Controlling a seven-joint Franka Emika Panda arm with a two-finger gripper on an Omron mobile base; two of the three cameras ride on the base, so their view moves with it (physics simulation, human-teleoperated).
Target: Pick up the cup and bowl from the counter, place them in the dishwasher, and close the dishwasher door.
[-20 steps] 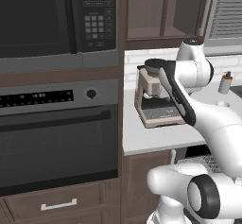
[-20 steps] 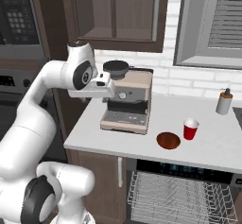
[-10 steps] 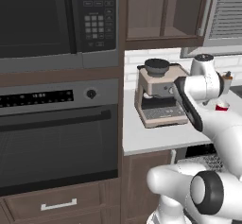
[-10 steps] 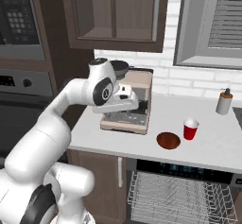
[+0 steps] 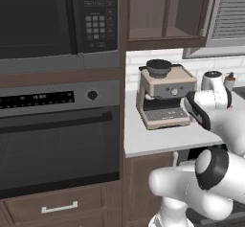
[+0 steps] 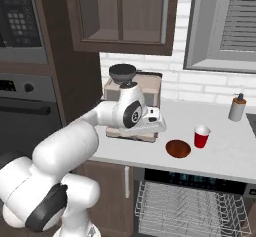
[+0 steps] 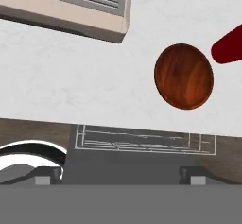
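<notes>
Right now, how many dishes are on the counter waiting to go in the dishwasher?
2: a red cup near the counter's middle, and a brown bowl just beside it, toward the coffee machine. Others may be hidden.

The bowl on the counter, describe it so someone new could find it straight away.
Start at the coffee machine on the light counter. To its right, near the front edge, sits a shallow brown wooden bowl. Beside it stands a taller red cup; the bowl is low, round and dark.

base views: behind arm in left, right of arm in right, sharing counter [image 6: 220, 156] | hand view: close, facing down
</notes>
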